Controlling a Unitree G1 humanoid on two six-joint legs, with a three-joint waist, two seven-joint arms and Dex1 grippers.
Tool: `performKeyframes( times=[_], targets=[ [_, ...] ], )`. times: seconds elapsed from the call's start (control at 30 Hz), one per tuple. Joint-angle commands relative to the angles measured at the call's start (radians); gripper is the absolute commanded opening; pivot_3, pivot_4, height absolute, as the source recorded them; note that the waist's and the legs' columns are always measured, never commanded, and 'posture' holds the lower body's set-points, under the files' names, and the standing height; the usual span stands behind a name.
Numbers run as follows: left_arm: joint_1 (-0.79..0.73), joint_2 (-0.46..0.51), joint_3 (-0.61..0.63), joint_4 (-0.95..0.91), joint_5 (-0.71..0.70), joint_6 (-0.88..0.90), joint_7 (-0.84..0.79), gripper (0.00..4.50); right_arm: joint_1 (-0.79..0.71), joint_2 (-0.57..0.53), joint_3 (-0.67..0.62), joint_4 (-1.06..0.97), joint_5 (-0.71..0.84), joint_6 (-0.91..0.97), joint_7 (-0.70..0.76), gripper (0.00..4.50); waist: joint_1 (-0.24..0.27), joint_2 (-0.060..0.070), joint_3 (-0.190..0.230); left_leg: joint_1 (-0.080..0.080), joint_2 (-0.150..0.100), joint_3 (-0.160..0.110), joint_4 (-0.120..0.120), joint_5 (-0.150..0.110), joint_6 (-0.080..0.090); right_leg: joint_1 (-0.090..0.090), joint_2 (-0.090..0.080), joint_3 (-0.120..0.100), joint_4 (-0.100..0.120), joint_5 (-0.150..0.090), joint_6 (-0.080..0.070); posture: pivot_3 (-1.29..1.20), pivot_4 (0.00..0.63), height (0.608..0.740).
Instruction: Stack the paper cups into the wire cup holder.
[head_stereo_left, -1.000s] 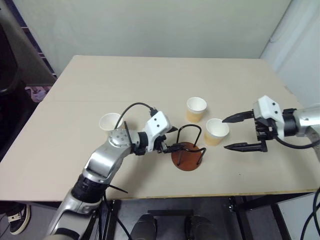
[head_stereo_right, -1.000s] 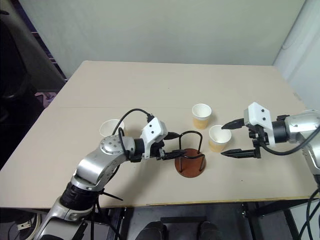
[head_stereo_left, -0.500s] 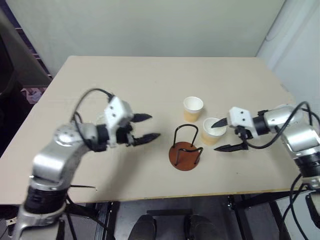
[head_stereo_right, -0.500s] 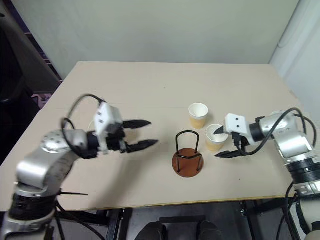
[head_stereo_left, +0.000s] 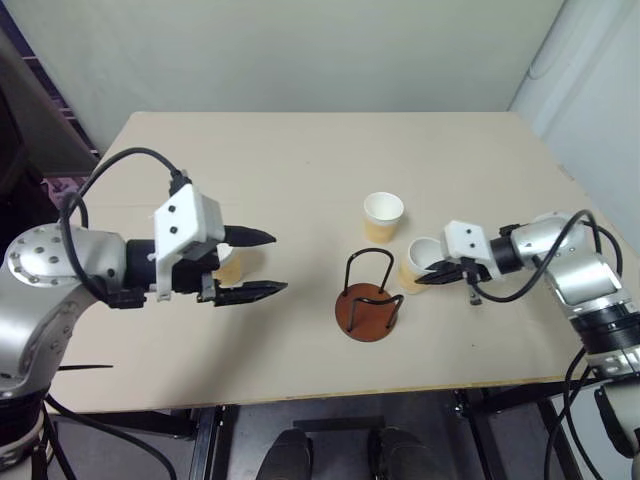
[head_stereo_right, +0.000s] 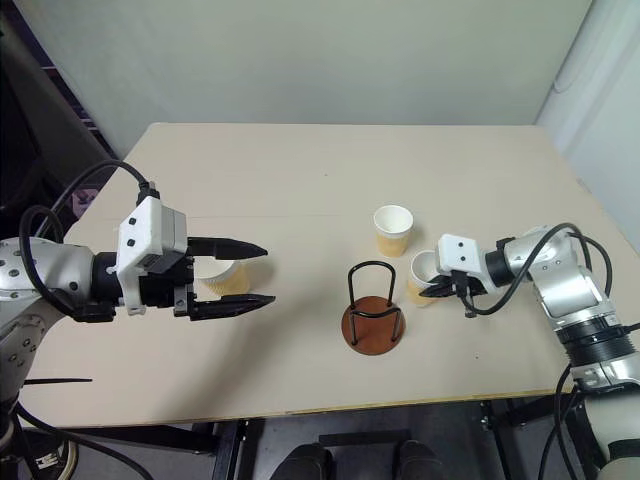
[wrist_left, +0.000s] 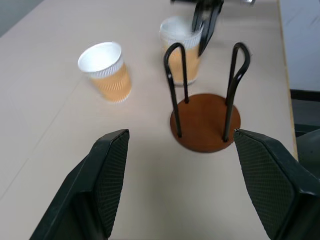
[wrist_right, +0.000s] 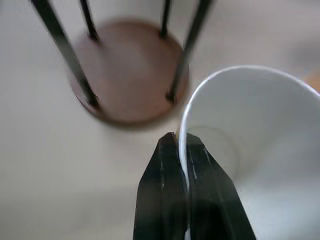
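While your right gripper (head_stereo_right: 432, 289) pinches one cup's rim (wrist_right: 186, 120), three paper cups (head_stereo_right: 392, 229) stand outside the empty wire cup holder (head_stereo_right: 372, 309); left gripper (head_stereo_right: 252, 274) gapes.

Three paper cups are counted on one table (head_stereo_left: 300, 150): cup 1 (head_stereo_left: 384, 217) beyond the holder, cup 2 (head_stereo_left: 418, 262) just right of it, cup 3 (head_stereo_right: 222, 277) at the left, partly hidden behind a gripper. One wire cup holder (head_stereo_left: 367, 297) is counted, w/ one round base and two bent wire loops; no. of cups in it: zero. Two grippers are counted, left gripper (head_stereo_left: 262, 264) and right gripper (head_stereo_left: 428, 276), each w/ two black fingers.
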Motion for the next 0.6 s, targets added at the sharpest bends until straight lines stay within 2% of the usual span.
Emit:
performKeyframes(
  times=[0.03, 0.17, 0.27, 0.43, 0.6],
  targets=[
    [0.027, 0.046, 0.073, 0.049, 0.043, -0.047, -0.016, 3.57, -0.056, -0.076, -0.149, -0.126, 0.150, 0.093, 0.053, 0.02, -0.001, 0.000, 0.000, -0.001, 0.000, 0.000, 0.000, 0.000, 0.000, -0.001, 0.000, 0.000, 0.000, 0.000, 0.000, 0.00, 0.150, 0.740],
    [0.059, 0.072, 0.095, 0.092, 0.067, -0.088, -0.040, 3.57, -0.163, -0.080, -0.269, -0.229, 0.368, 0.255, 0.043, 0.02, -0.008, 0.000, 0.000, -0.002, 0.000, 0.000, -0.001, 0.001, -0.002, -0.003, 0.001, 0.000, 0.000, -0.002, -0.003, 0.00, 0.150, 0.740],
    [0.048, 0.064, 0.062, 0.108, 0.079, -0.109, -0.036, 3.57, -0.204, -0.042, -0.290, -0.298, 0.483, 0.352, 0.012, 0.02, -0.012, 0.000, 0.000, -0.002, 0.001, 0.000, -0.001, 0.001, -0.003, -0.003, 0.003, 0.000, 0.000, -0.003, -0.004, 0.00, 0.150, 0.740],
    [0.025, 0.046, 0.016, 0.112, 0.084, -0.129, -0.033, 3.57, -0.141, -0.010, -0.181, -0.341, 0.392, 0.300, -0.008, 0.02, -0.012, -0.001, -0.001, -0.002, 0.002, -0.001, 0.000, 0.002, -0.004, -0.003, 0.004, 0.000, 0.002, -0.005, -0.007, 0.00, 0.150, 0.740],
    [0.028, 0.046, 0.013, 0.095, 0.076, -0.115, -0.022, 3.57, -0.092, -0.003, -0.127, -0.369, 0.372, 0.290, 0.001, 0.02, -0.012, -0.001, 0.000, -0.002, 0.002, 0.000, 0.001, 0.001, -0.003, -0.006, 0.003, 0.000, 0.006, -0.005, -0.007, 0.00, 0.150, 0.740]
  ],
)
